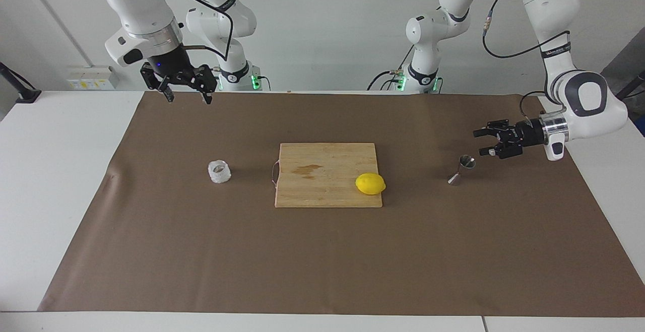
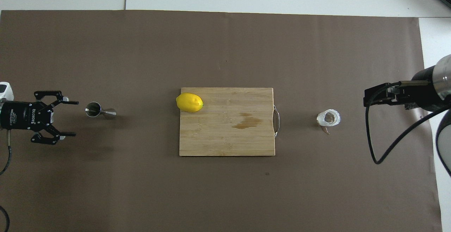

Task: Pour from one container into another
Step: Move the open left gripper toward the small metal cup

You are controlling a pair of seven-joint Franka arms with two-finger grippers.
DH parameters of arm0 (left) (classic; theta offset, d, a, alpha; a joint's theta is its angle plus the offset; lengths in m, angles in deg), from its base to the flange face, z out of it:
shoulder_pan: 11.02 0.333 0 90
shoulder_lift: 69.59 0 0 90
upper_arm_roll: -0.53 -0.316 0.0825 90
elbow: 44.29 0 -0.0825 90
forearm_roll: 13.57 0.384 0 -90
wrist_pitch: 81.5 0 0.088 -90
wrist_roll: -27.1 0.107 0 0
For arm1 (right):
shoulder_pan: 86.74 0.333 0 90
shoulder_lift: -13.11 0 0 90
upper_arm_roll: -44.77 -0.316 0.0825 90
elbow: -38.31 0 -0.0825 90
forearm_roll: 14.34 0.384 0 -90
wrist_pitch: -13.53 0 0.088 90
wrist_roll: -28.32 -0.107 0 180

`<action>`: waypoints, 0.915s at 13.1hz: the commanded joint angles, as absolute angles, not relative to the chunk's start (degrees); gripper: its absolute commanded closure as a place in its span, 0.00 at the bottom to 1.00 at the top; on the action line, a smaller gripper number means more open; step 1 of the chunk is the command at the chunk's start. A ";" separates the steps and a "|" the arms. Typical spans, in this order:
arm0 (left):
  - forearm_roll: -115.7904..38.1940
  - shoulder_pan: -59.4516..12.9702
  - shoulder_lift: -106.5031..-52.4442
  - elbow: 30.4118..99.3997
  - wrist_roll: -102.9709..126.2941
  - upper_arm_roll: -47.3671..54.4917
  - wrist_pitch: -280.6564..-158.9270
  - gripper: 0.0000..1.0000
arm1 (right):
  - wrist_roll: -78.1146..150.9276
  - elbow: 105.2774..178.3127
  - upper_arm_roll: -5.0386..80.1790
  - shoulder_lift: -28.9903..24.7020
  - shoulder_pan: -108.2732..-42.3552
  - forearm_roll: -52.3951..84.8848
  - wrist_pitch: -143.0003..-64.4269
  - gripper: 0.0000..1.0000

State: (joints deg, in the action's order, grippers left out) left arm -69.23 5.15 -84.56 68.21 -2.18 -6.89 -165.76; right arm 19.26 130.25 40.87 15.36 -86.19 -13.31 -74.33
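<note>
**Risk assessment: approach to a tip-prone jigger**

The left gripper (image 1: 482,142) is held low above the mat (image 1: 322,261), just beside the jigger (image 1: 461,170) and higher than its rim, pointing sideways at it. Its fingers are spread wide and hold nothing. The main hazard is contact before closure. The jigger is slim, stands on a small foot and narrows to a thin waist, so a sideways touch from one finger is likely to topple it or push it along the mat. A grip taken at the flared rim may slip on the polished steel; the waist appears the safer place to clamp.

The right gripper (image 1: 186,89) waits in the air above the mat, toward the right arm's end. Its fingers are also apart and empty. When it descends on the cup (image 1: 219,172), excess squeeze may deform the wall, and a tilted lift may spill any contents.

Appearance and position:

- The jigger is shiny steel, hourglass-shaped, upright, open cone up. It stands toward the left arm's end of the mat, well apart from the cutting board (image 1: 327,158).
- The cup is squat, whitish and translucent with a rough wall. It stands upright near the board's handle end, toward the right arm's end of the mat. Its contents cannot be determined.
- A lemon (image 1: 370,184) lies on the board at the corner away from the robots, on the jigger's side.
</note>
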 commanded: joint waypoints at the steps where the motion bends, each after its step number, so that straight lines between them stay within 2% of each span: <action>1: -72.63 4.53 -84.97 70.31 -5.50 -7.29 -169.64 0.00 | 22.34 132.00 42.65 16.71 -85.86 -13.55 -74.80 0.00; 12: -75.01 2.16 -88.13 70.93 -6.03 -7.99 -174.48 0.00 | 22.78 132.61 43.63 16.98 -86.74 -12.94 -74.89 0.00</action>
State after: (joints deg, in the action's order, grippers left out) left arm -73.65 3.96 -88.47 69.75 -5.35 -6.95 -173.37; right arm 21.83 130.90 43.36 15.54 -86.20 -13.29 -74.35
